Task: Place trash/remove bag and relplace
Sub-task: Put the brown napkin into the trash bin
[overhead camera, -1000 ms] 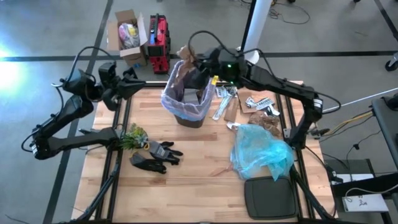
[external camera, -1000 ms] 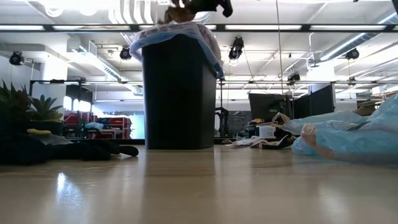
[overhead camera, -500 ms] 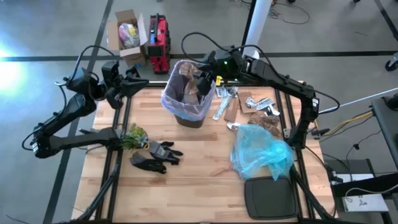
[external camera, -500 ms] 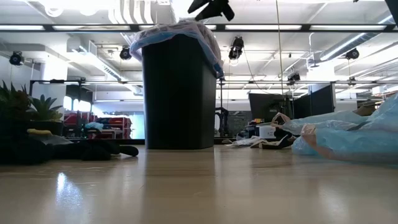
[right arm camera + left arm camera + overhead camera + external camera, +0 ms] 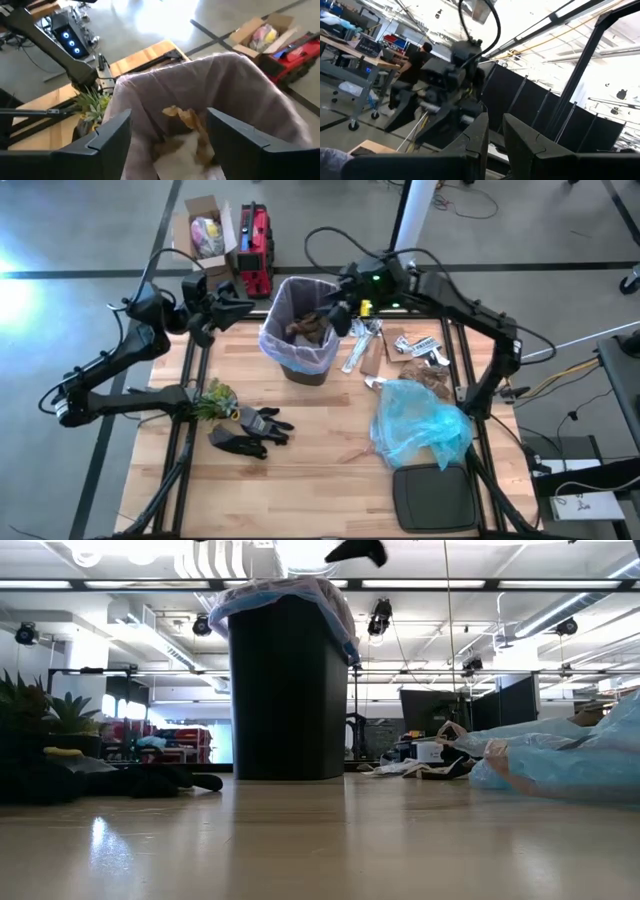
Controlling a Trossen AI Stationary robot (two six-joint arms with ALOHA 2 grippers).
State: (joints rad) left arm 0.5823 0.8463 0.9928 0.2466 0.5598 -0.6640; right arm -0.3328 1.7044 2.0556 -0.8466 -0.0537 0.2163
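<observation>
Below the spread right end effector [image 5: 167,132], crumpled brown paper trash [image 5: 187,120] lies light and soft inside the bag [image 5: 277,338]; the thin liner looks best gripped at its rim.

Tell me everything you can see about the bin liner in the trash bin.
The bin liner is thin, translucent pale pink-lavender plastic. It lines the dark bin, which stands upright at the table's far edge, and its top is folded out over the rim. Crumpled brown paper lies inside. The right gripper, open, hovers over its rim without touching.
</observation>
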